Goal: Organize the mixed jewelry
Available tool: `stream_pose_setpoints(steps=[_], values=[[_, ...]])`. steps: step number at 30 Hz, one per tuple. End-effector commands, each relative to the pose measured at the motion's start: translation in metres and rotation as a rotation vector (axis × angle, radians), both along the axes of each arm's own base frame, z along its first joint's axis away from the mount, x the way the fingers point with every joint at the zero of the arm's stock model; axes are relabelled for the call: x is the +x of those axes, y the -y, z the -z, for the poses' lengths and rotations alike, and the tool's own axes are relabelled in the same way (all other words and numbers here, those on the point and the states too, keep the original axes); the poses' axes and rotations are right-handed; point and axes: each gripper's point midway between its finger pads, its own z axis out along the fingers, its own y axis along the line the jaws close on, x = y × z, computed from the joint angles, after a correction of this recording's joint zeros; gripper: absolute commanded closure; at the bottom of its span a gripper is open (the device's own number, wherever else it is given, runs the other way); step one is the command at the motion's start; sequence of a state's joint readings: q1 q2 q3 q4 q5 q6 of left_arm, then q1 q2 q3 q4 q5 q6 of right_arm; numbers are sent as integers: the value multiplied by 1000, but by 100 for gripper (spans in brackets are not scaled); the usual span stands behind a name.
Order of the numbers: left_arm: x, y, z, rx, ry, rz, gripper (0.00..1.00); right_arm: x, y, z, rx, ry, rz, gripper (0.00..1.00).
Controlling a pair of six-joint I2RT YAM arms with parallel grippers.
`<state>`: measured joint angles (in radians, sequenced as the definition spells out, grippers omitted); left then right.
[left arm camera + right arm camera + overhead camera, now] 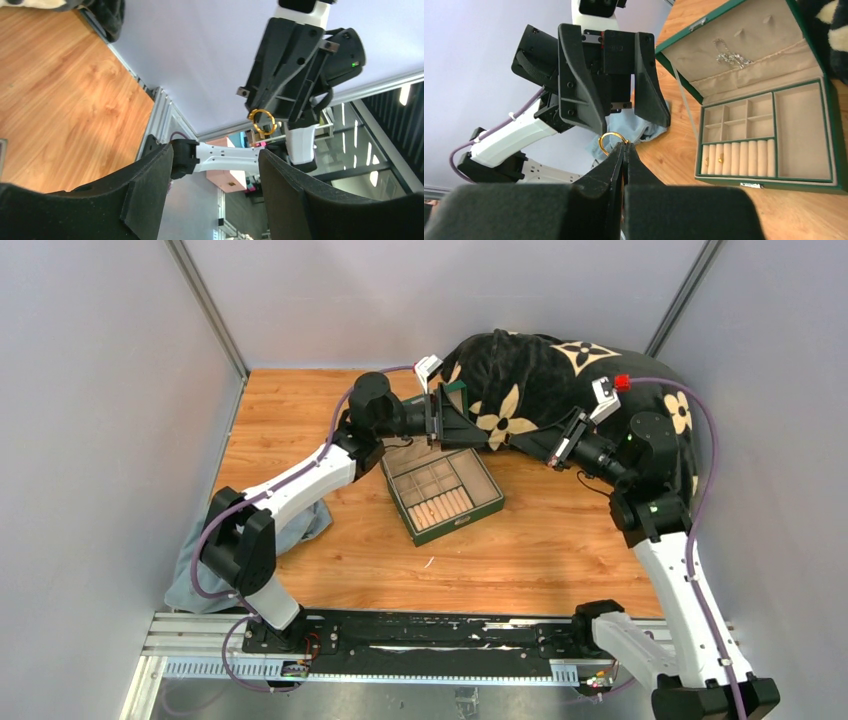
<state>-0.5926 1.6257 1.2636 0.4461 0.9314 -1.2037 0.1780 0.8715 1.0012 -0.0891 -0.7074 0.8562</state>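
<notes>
Your right pincer [624, 146] is closed tight on the gold ring [602, 143], pinching its edge and holding it in the air. Your left pincer [631, 121] faces it with fingers spread wide and holds nothing. The ring hangs just off their tips, touching neither. The green box [769, 179] lies open on the desk [540, 560], with a silver chain [729, 57] in its lid and two gold bits [720, 160] in the ring rolls. You have bare desk before the box's front edge; a black blanket [520, 370] crowds behind.
</notes>
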Motion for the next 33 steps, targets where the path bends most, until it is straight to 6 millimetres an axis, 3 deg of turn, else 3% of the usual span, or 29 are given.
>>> stream_pose_setpoints(steps=[1, 7, 11, 15, 22, 28, 33], values=[[8, -20, 0, -1, 17, -45, 32, 3, 12, 16, -140, -28, 37, 100], [28, -51, 2, 103, 90, -161, 31, 5, 31, 45, -391, -135, 122, 100], [43, -76, 8, 373, 223, -278, 31, 5, 37, 59, -631, -182, 197, 100], [65, -116, 3, 588, 288, -478, 31, 9, 41, 84, -953, -225, 269, 100], [88, -183, 10, 706, 200, -784, 31, 21, 4, 116, -1295, -158, 215, 100], [92, -240, 30, 625, 31, -929, 31, 29, -31, 170, -1498, -142, 112, 100], [82, -250, 40, 647, 14, -938, 32, 28, -48, 209, -1627, -147, 75, 100]])
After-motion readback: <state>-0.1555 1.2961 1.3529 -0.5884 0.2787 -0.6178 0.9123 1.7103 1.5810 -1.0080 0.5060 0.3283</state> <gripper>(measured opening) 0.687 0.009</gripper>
